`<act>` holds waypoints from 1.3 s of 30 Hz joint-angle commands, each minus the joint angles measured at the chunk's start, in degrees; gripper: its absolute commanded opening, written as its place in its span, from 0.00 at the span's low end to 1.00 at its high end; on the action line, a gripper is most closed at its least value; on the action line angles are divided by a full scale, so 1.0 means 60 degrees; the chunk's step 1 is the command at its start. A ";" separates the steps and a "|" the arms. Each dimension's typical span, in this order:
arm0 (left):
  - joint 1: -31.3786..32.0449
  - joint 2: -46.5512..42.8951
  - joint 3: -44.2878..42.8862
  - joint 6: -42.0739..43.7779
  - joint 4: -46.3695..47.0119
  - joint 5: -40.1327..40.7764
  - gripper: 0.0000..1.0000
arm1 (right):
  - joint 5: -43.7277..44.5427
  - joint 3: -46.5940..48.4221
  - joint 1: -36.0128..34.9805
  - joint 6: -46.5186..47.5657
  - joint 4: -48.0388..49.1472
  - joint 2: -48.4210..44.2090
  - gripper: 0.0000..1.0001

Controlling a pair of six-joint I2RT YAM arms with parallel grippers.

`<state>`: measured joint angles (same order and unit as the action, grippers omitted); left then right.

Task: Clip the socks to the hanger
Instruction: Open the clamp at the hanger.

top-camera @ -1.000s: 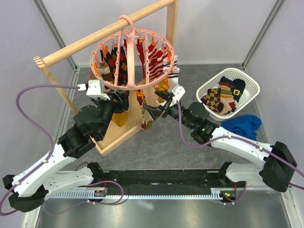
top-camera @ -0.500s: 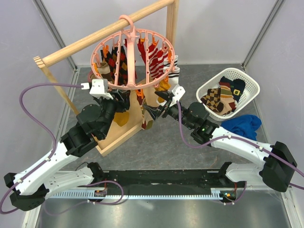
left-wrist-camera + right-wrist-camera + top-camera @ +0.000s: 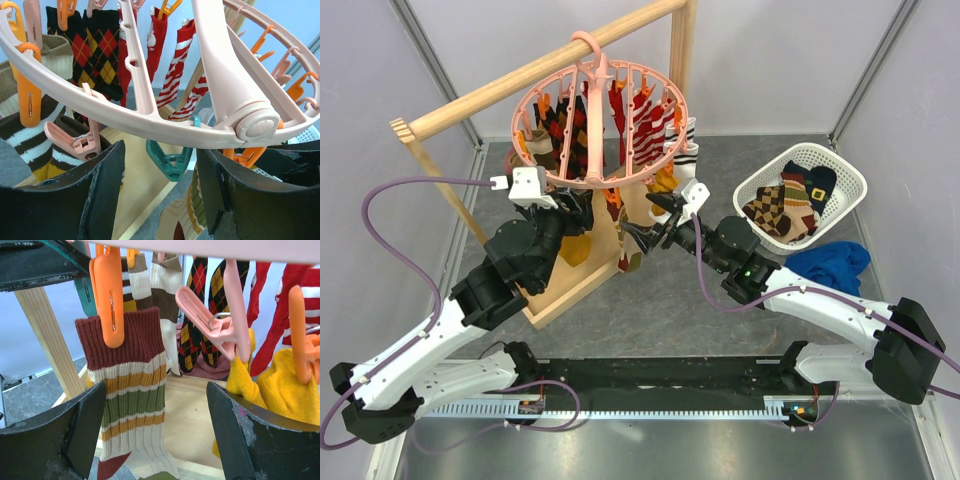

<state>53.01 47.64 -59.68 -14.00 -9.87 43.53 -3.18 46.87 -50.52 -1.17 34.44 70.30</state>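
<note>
The salmon-pink hanger hangs by its hook from the wooden rail, with several patterned socks clipped round its ring. My left gripper is open just under the ring's near rim. A teal clip dangles between its jaws, touching neither finger. My right gripper is open below the ring's right side. A striped maroon, cream, mustard and green sock hangs from an orange clip just inside its left finger. A pink clip holding a mustard sock hangs above that gap.
A white basket at the right holds more socks. A blue cloth lies in front of it. The wooden rail runs above the hanger and its base board lies under it. Grey side walls close in left and right.
My left arm has shifted slightly right. The right arm and the hanger have stayed put.
</note>
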 commanded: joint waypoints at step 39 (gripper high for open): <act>-0.0164 0.0776 0.0453 0.1483 0.0766 -0.0633 0.02 | -0.1052 0.0757 -0.0047 -0.0552 -0.1519 -0.0730 0.89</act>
<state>52.18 51.31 -58.65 -9.34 -6.72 41.30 -7.18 47.46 -50.52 -2.28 28.77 68.25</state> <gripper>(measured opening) 0.359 0.885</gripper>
